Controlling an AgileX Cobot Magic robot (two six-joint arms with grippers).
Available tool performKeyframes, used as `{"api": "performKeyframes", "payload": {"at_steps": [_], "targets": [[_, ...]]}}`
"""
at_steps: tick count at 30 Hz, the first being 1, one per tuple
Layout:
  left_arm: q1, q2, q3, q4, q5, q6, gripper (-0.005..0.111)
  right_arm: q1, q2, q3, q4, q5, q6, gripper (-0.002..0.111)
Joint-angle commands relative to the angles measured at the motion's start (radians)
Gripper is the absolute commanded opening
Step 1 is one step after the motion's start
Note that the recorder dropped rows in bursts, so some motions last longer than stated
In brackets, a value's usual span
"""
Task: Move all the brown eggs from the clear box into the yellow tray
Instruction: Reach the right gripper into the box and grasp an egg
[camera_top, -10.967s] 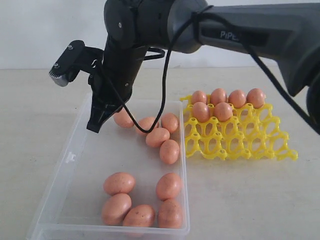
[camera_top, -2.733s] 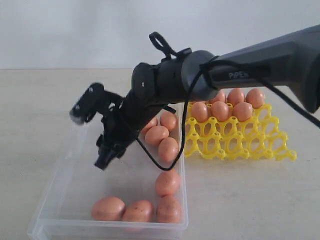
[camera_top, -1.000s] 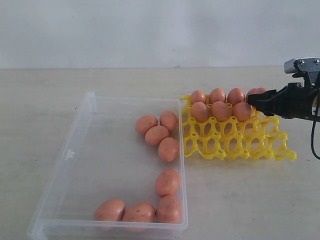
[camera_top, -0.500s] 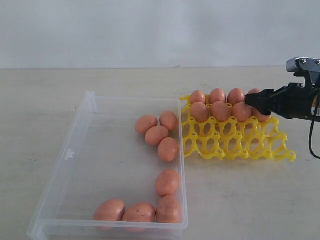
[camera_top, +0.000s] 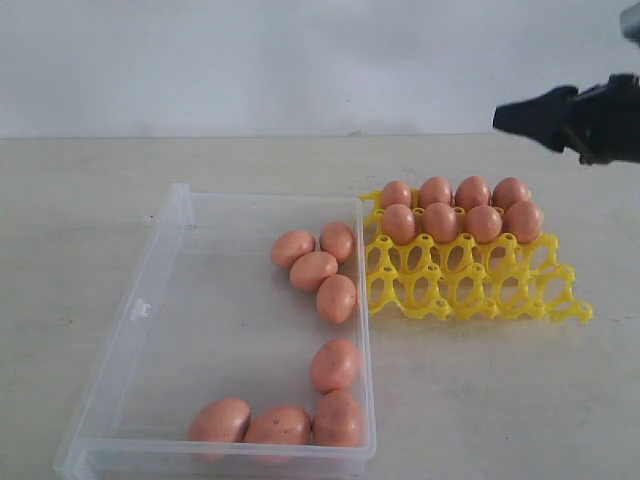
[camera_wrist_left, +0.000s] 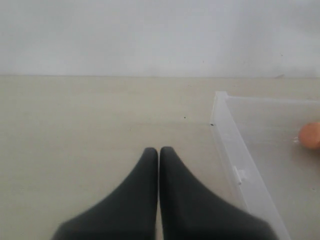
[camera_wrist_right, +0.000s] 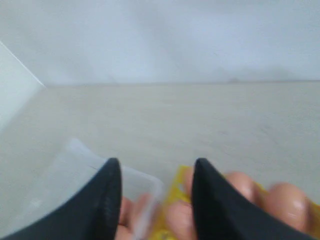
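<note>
Black fingers of the left gripper (camera_wrist_left: 159, 150) are pressed together on nothing and point nearly level, well above the bare table (camera_top: 80, 200), off to the left of the clear box (camera_wrist_left: 235, 155). This arm is out of the exterior view, so it is judged to be parked where it cannot obstruct the other arm.

Next comes the clear box (camera_top: 215, 320), whose left half is bare. Eight brown eggs (camera_top: 336, 298) lie on their sides along its right wall and near edge. Four are clustered toward the far end, one lies alone below them, and three sit in a row at the near wall. Being smooth and oval, they probably settle against the walls and against each other.

Beside the box's right wall stands the yellow tray (camera_top: 470, 290). Eight more eggs sit in it, filling the two rear rows, one per cup. The two front rows are open. Filling from the back is judged to keep the near cups reachable without passing low over seated eggs. By this count the task is about half done.

At far right, the right gripper (camera_top: 508, 116) hangs above the tray's rear right corner, well clear of the eggs. In its wrist view the right gripper (camera_wrist_right: 155, 170) has its jaws spread with nothing between them. That height is judged to give safe clearance for a move toward the box.
</note>
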Motion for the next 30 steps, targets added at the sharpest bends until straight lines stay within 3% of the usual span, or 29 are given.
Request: {"api": "performKeyframes", "payload": {"at_steps": [1,3,6,7,12,14,15,16,18,19,20,21,23,25,27,30], "targets": [[-0.002,-0.001,0.003,0.0,0.002,-0.007,0.001,0.076,-0.145,-0.005,-0.008,-0.209,0.17,0.001],[-0.002,-0.001,0.003,0.0,0.002,-0.007,0.001,0.168,-0.192,-0.005,-0.064,-0.198,0.145,0.0],[-0.002,-0.001,0.003,0.0,0.002,-0.007,0.001,0.361,-0.237,-0.005,-0.273,0.0,0.158,0.0],[-0.002,-0.001,0.003,0.0,0.002,-0.007,0.001,0.45,-0.248,-0.005,-0.394,0.131,0.197,0.0],[-0.002,-0.001,0.003,0.0,0.002,-0.007,0.001,0.867,-0.231,0.02,-0.394,0.972,0.164,0.0],[-0.002,-0.001,0.003,0.0,0.002,-0.007,0.001,1.011,-0.189,-0.014,-0.394,1.271,0.059,0.0],[-0.002,-0.001,0.003,0.0,0.002,-0.007,0.001,1.085,-0.139,-0.07,-0.394,1.391,-0.128,0.0],[-0.002,-0.001,0.003,0.0,0.002,-0.007,0.001,1.097,-0.108,-0.108,-0.367,1.402,-0.255,0.0],[-0.002,-0.001,0.003,0.0,0.002,-0.007,0.001,1.083,-0.009,-0.262,-0.03,1.412,-0.612,0.0],[-0.002,-0.001,0.003,0.0,0.002,-0.007,0.001,1.057,0.062,-0.406,0.357,1.486,-0.917,0.0],[-0.002,-0.001,0.003,0.0,0.002,-0.007,0.001,1.036,0.103,-0.499,0.615,1.564,-1.149,0.0],[-0.002,-0.001,0.003,0.0,0.002,-0.007,0.001,0.986,0.198,-0.697,1.089,1.795,-1.606,0.0],[-0.002,-0.001,0.003,0.0,0.002,-0.007,0.001,0.939,0.323,-0.918,1.399,2.097,-1.984,0.0],[-0.002,-0.001,0.003,0.0,0.002,-0.007,0.001,0.922,0.369,-0.983,1.449,2.097,-1.981,0.0],[-0.002,-0.001,0.003,0.0,0.002,-0.007,0.001,0.922,0.391,-0.983,1.447,2.072,-2.058,0.007],[-0.002,-0.001,0.003,0.0,0.002,-0.007,0.001,0.922,0.445,-0.974,1.351,2.097,-2.162,0.045]]}}
